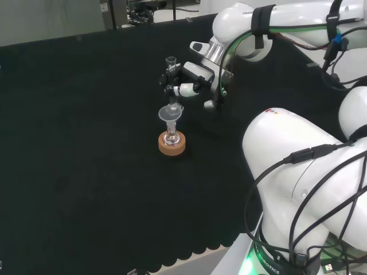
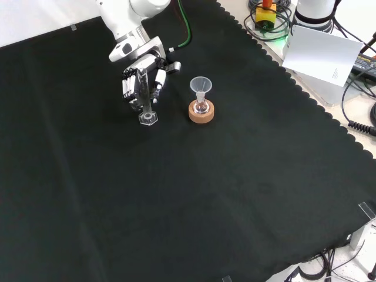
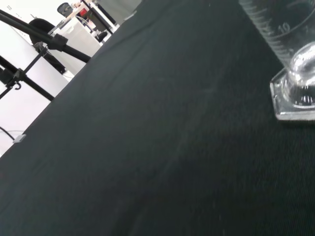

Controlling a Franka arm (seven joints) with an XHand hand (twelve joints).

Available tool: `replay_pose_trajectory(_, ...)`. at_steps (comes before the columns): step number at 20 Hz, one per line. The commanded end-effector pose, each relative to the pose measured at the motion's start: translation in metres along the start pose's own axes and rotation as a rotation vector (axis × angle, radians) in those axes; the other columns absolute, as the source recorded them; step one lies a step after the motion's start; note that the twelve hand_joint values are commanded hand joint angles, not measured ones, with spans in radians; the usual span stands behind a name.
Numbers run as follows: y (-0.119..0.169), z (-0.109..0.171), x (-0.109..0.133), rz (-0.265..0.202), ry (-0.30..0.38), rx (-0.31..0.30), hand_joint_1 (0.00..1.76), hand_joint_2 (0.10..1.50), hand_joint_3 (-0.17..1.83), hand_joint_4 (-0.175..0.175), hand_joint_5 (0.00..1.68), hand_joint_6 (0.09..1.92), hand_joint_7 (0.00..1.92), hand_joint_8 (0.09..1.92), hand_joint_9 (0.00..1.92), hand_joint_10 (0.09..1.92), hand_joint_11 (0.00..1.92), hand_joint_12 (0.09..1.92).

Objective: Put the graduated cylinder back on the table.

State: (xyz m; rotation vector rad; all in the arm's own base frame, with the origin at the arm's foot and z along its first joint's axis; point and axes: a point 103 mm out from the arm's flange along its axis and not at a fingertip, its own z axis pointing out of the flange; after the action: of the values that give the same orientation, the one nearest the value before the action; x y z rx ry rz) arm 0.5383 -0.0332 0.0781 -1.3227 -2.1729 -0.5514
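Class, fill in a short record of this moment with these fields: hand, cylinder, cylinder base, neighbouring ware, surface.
hand: the hand has its fingers curled round the graduated cylinder
cylinder: clear, about upright, with scale marks on its tube
cylinder base: hexagonal foot at or just above the cloth; contact cannot be told
neighbouring ware: a funnel in a small flask on a cork ring, to the cylinder's right in the front view, apart from it
surface: black cloth

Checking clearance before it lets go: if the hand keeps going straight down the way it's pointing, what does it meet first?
Probably the black cloth: the hand points down, curled round the graduated cylinder, whose base is at or near the cloth.
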Motion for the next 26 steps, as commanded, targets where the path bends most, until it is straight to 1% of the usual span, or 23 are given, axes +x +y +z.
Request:
replay_pose_trajectory(1,-0.004,0.001,0.001,-0.006,0.031,0.009,0.96,1.15,-0.15,-0.017,0.75,0.67,0.73,0.58,1.14,0.09,0.84,1.06)
replay_pose_trajectory(4,-0.005,-0.004,0.003,-0.014,0.024,-0.001,0.94,1.13,-0.17,-0.017,0.70,0.65,0.68,0.57,1.09,0.09,0.75,1.11)
replay_pose_trajectory(7,-0.005,-0.008,0.004,-0.007,0.036,-0.003,0.91,1.07,-0.17,-0.027,0.60,0.62,0.63,0.58,1.02,0.09,0.66,1.17)
replay_pose_trajectory(11,-0.007,-0.016,0.004,0.001,0.032,-0.007,0.86,1.02,-0.17,-0.041,0.46,0.52,0.53,0.59,0.94,0.09,0.53,1.25)
replay_pose_trajectory(14,-0.010,-0.023,0.004,0.014,0.028,-0.001,0.83,1.00,-0.17,-0.050,0.41,0.43,0.44,0.60,0.88,0.09,0.48,1.26)
replay_pose_trajectory(17,-0.015,-0.035,0.006,0.027,0.007,0.000,0.81,0.98,-0.17,-0.056,0.38,0.32,0.34,0.63,0.81,0.09,0.41,1.29)
replay_pose_trajectory(20,-0.022,-0.048,0.008,0.053,-0.011,0.001,0.80,0.98,-0.17,-0.059,0.36,0.23,0.24,0.63,0.72,0.09,0.33,1.32)
replay_pose_trajectory(21,-0.024,-0.053,0.009,0.062,-0.016,0.001,0.80,0.98,-0.17,-0.061,0.35,0.19,0.18,0.63,0.66,0.09,0.28,1.33)
replay_pose_trajectory(23,-0.029,-0.063,0.013,0.075,-0.041,-0.017,0.79,0.97,-0.17,-0.063,0.31,0.13,0.07,0.61,0.56,0.09,0.18,1.36)
replay_pose_trajectory(25,-0.035,-0.075,0.017,0.095,-0.061,-0.034,0.78,0.97,-0.17,-0.064,0.30,0.09,0.02,0.61,0.51,0.09,0.12,1.38)
replay_pose_trajectory(26,-0.040,-0.082,0.020,0.101,-0.082,-0.042,0.78,0.97,-0.17,-0.064,0.29,0.09,0.01,0.61,0.50,0.09,0.10,1.38)
